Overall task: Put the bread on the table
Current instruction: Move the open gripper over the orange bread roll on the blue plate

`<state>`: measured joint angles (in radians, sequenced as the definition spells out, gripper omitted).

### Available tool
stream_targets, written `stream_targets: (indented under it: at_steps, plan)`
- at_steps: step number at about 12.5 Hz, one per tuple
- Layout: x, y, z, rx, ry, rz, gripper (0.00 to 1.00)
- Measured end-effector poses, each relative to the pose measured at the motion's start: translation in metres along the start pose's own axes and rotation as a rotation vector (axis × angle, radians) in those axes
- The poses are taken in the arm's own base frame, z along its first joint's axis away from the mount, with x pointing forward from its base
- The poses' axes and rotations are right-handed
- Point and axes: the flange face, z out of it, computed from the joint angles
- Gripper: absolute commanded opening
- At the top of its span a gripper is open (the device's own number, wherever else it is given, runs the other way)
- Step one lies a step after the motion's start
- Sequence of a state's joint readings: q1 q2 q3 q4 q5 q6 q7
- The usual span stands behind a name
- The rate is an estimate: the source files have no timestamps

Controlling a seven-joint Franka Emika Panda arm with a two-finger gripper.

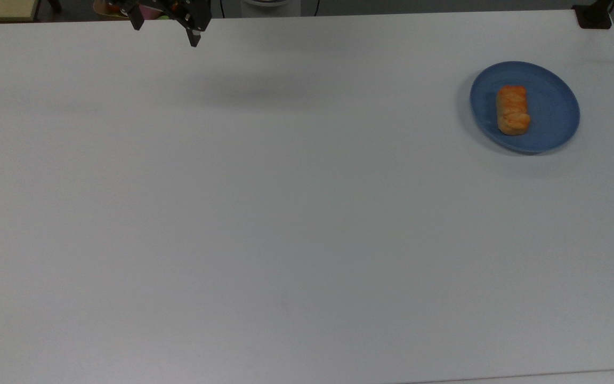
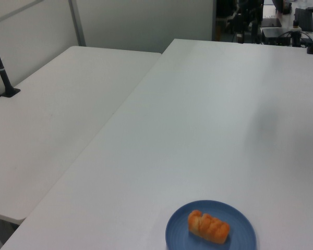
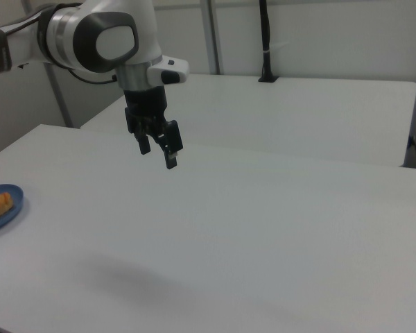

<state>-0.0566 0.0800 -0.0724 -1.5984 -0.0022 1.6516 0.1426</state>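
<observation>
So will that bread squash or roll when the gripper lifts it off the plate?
The bread looks puffy and lumpy, so it probably squashes under a firm squeeze. It lies flat and oblong on the blue plate, so rolling seems unlikely. Its glazed top may be slightly slick.

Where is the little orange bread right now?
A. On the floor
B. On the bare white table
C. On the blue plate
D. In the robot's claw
C. The bread lies on the blue plate, while the gripper hangs open and empty far off over the table.

Arm raised, jaws parted, pointing down
</observation>
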Motion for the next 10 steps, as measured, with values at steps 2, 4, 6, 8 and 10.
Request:
stream_targets:
  at_steps: [2, 4, 6, 8, 10]
  plan:
    - [-0.001, 0.004, -0.003, 0.001, 0.004, -0.004, 1.0]
    - [0.0, 0.002, -0.001, 0.026, 0.0, -0.053, 1.0]
    - [0.001, -0.004, 0.001, 0.067, -0.007, -0.088, 1.0]
    - [-0.001, -0.024, -0.007, 0.08, 0.008, -0.123, 1.0]
    - [-0.013, -0.079, -0.018, 0.094, 0.022, -0.21, 1.0]
